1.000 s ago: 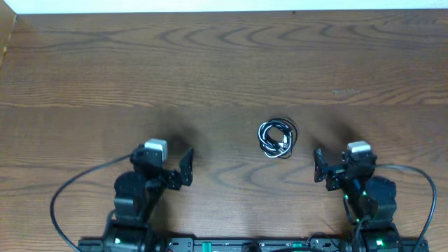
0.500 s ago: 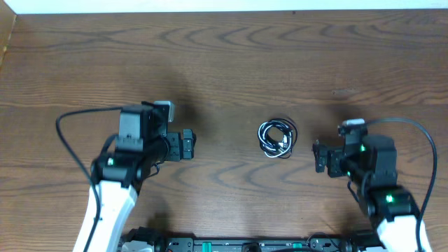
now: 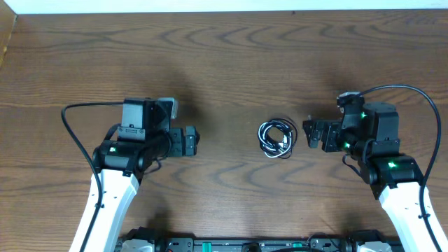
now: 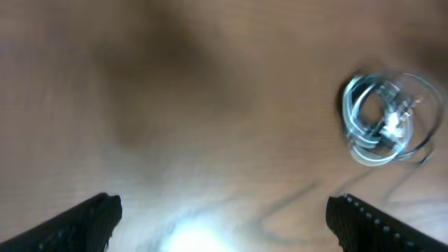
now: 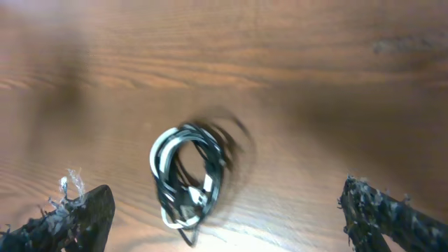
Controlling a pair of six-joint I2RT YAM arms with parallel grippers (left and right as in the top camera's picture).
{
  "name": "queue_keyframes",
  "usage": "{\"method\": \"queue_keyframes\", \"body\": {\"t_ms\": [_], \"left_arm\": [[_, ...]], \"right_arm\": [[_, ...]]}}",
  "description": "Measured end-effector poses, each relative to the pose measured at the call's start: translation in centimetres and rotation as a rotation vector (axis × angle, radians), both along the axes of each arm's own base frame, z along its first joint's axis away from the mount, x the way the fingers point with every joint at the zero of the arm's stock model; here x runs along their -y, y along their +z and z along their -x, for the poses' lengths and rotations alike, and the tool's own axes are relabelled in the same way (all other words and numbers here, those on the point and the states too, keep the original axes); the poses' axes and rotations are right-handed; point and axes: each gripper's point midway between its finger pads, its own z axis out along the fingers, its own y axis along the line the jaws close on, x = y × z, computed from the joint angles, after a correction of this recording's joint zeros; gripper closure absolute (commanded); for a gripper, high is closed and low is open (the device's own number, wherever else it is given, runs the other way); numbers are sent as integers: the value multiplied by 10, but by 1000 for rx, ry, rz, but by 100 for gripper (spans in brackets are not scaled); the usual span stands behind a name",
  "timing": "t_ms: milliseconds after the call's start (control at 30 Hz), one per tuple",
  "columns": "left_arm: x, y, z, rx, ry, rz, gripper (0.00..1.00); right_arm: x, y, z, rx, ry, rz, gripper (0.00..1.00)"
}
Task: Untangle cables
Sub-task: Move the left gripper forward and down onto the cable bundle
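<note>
Left hand [image 3: 194,141] and right hand [image 3: 309,133], both spread apart, now sit farther out; grabbing both cables [image 3: 277,138] together could tighten the tangle.

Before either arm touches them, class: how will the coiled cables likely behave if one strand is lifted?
The cables look thin and loosely coiled, so they would probably sag limply. The black and white strands interloop, so lifting one likely drags the whole light bundle. Lying flat, it seems unlikely to roll.
</note>
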Motion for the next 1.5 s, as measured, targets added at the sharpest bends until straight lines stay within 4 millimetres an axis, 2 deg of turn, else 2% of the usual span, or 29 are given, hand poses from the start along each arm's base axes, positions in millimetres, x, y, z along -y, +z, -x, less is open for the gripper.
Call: {"method": "queue_keyframes", "body": {"t_ms": [233,367,533,667,833,1033,1200,1500], "left_arm": [[25,46,-56,263,-26,143,0],[40,44,-71,235,-37,170,0],[71,36,-92,208,-78,147,1],[101,12,-95,173,-138,128,3],[137,-39,-91,85,-213,99,5],[164,-89,-78,-10,-269,74,13],[177,-111,-66,-58,-305,56,21],[189,-130,-59,-57,-327,-3,33]], "right_arm": [[-5,4,-1,2,4,-38,3],[-5,2,0,-6,4,-40,4],[-5,2,1,-10,3,-43,5],[-5,1,2,-16,2,-45,5],[-5,1,3,-21,1,-46,6],[-5,0,3,-26,0,-45,7],[-5,-1,5,-33,1,-44,7],[-5,-1,5,-33,1,-44,8]]}}
